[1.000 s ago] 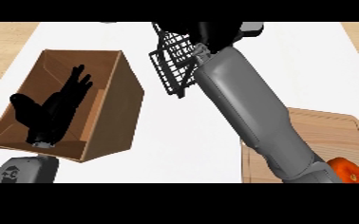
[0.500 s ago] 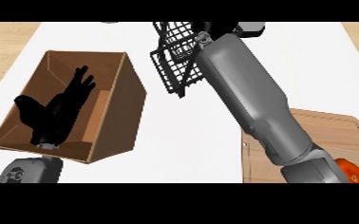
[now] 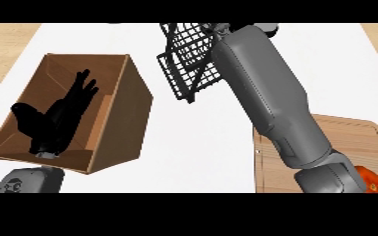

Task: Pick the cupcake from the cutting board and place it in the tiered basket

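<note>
We look steeply down on a white counter whose far left corner gives way to a pale wood-toned surface. At the left, our left hand shows black against an open brown cardboard box, its fingers straight and spread, pointing away from us, holding nothing. The box sits tilted on the counter, its inside walls and floor in view. Our right forearm, grey and broad, runs from the lower right corner up toward the top of the view, where it crosses in front of a black wire basket hanging tilted from the right hand above the counter. The right hand is almost wholly hidden past the end of the forearm beside the basket, and we cannot tell whether its fingers are open or closed. At the lower right a light wooden cutting board lies on the counter, partly covered by the arm. The cupcake cannot be made out anywhere: not on the bare part of the board, nor in the basket's visible mesh.
</note>
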You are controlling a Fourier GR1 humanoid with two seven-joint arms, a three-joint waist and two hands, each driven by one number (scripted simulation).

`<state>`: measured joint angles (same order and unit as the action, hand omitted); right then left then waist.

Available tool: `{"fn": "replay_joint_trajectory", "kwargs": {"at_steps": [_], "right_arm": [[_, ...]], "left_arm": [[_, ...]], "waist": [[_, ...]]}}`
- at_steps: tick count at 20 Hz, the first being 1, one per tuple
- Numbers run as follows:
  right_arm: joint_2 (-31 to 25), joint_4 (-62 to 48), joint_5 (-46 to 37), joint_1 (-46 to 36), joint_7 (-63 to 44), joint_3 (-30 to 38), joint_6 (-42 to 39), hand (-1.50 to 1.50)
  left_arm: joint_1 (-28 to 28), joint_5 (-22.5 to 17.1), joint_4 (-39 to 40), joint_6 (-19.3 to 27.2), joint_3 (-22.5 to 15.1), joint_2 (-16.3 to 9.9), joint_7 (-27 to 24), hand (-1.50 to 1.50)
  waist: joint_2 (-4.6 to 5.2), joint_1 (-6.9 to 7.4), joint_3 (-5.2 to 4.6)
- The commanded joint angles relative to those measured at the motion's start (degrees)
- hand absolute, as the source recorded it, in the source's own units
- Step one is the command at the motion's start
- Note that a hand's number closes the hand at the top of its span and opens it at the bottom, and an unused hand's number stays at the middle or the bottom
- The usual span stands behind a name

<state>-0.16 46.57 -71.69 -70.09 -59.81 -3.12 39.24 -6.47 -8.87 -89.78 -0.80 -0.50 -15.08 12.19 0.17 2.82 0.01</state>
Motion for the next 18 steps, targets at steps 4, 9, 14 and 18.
{"fn": "replay_joint_trajectory", "kwargs": {"at_steps": [4, 9, 14, 18], "right_arm": [[0.15, 5.02, 0.97, 2.78, -5.56, 2.77, 18.94, -1.50], [0.15, 10.65, -5.75, 3.92, -9.97, 4.38, 21.20, -1.50], [0.15, 25.23, -12.85, 11.16, -12.73, 6.74, 15.14, -1.50], [0.16, 40.04, -14.62, 20.26, -12.89, 6.26, 8.75, -1.50]], "left_arm": [[0.40, 0.41, 1.24, 1.03, -0.21, 1.65, 0.00, 0.00], [0.87, 0.80, 2.26, 0.77, 1.45, 0.47, -0.96, 0.00], [5.06, -1.62, 0.95, -1.81, 4.30, -2.26, -0.65, 0.00], [5.20, -0.16, -0.76, 0.48, 2.46, 0.17, 0.43, 0.00]], "waist": [[0.08, -1.30, 0.01], [-0.44, -2.76, -0.06], [-1.54, -4.73, -0.05], [-1.50, -5.40, 0.01]]}}
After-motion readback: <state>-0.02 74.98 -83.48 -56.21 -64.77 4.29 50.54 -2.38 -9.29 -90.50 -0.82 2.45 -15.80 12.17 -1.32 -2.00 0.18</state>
